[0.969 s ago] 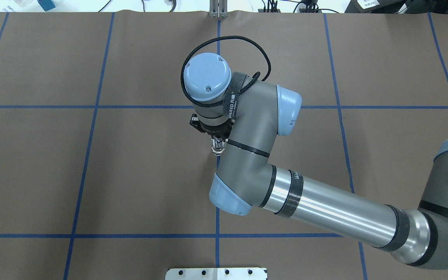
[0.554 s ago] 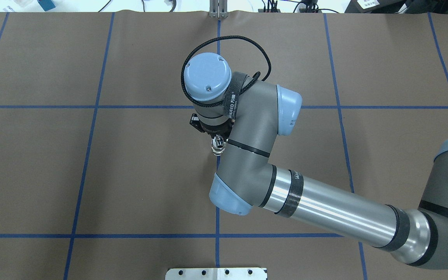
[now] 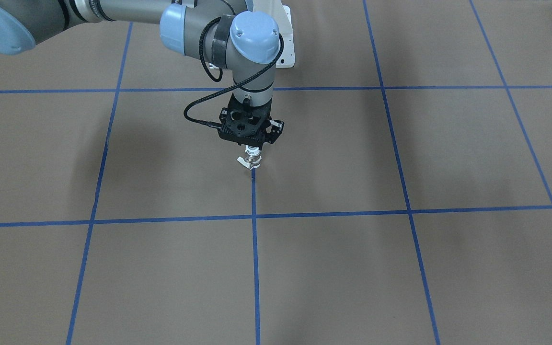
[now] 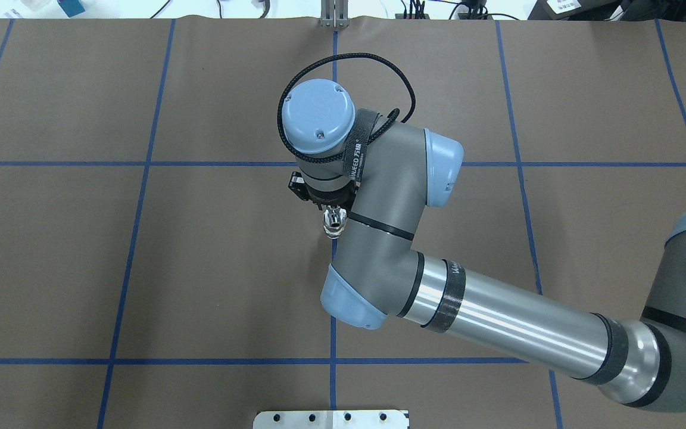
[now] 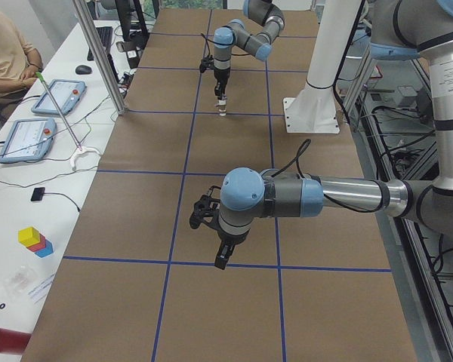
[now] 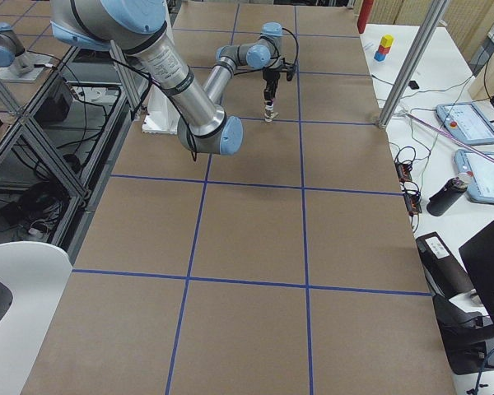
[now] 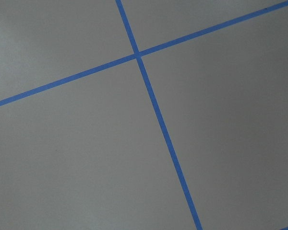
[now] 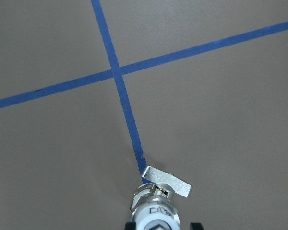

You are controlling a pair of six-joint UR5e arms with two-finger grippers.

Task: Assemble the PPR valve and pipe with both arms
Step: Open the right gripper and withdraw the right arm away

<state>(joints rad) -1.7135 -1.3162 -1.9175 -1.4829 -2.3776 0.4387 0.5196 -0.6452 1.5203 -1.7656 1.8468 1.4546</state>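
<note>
ppr valve (image 3: 251, 161) upright at tape line (image 3: 254, 191), between opening r fingers (image 8: 195, 226); l fingers (image 5: 222, 259): can't tell.

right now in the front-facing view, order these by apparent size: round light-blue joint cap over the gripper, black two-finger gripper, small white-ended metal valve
1-2. Black two-finger right gripper and round light-blue joint cap: about alike; the cap is nearer the camera, so unranked.
3. Small white-ended metal valve in the gripper: clearly smallest.

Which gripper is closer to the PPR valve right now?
Right. The right gripper sits directly over the PPR valve, fingers opening around its top end. The left gripper hangs far along the table, nowhere near it.
</note>
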